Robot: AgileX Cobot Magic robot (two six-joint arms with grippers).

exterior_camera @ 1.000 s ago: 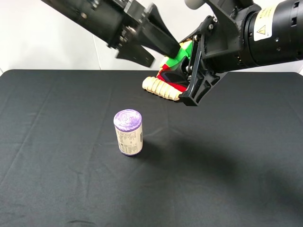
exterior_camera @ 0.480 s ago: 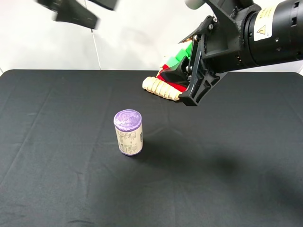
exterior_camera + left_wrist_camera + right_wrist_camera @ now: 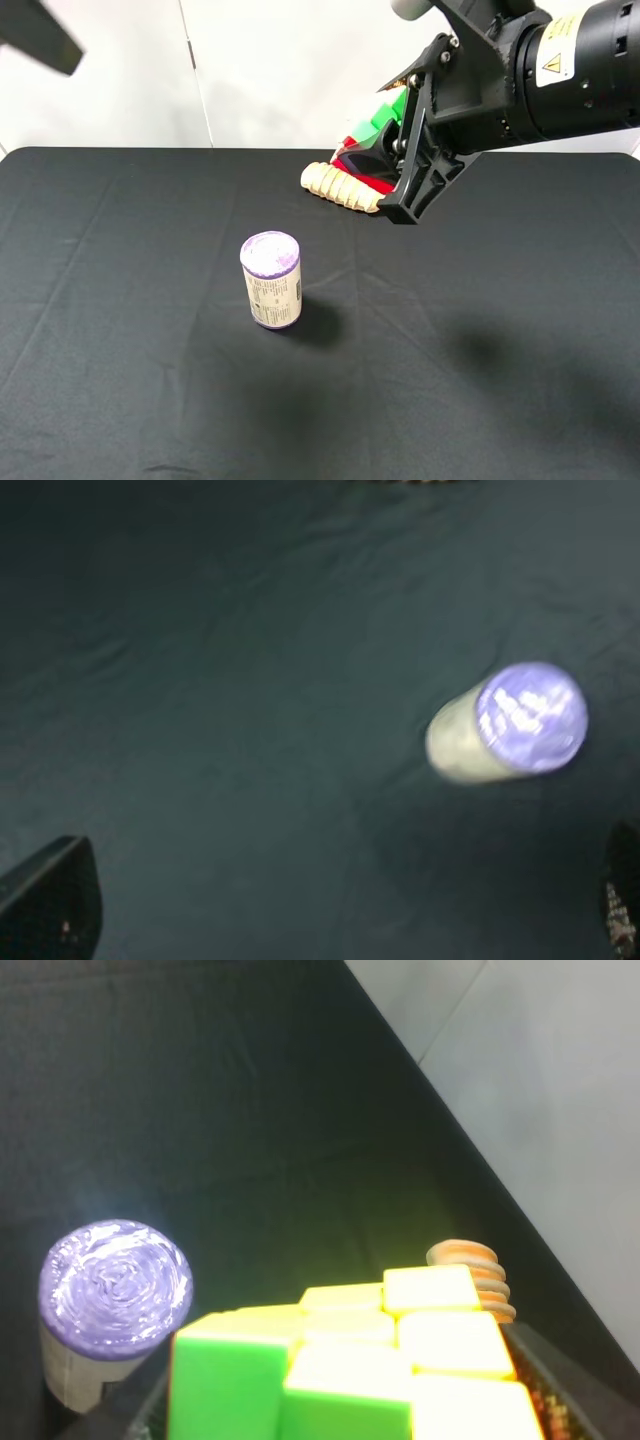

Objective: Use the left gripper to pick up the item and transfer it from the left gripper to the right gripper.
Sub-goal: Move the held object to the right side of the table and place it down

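Above the far edge of the counter (image 3: 520, 400), a little right of its middle, your right gripper (image 3: 388, 150) is clenched on the item (image 3: 384, 112), the cube hanging clear of the cloth with the ridged tan roll (image 3: 342, 186) lying just beneath it. What has changed is the other arm. A second ago the left gripper (image 3: 38, 35) was at the cube alongside the right one; half a second ago it was already off toward the far left corner, and now you see only a dark blur of it there, well apart from the cube. Its wrist view shows its fingertips (image 3: 50, 905) spread wide with nothing between them, only cloth and the purple-topped cylinder (image 3: 271, 280) below, so it has let go. The right wrist view confirms the hold, with green and yellow tiles filling the space between the jaws. Judging from this, the handover itself is done, since the cube has not sagged or tilted since the left arm pulled away. The cylinder near the counter's middle and the roll are undisturbed.
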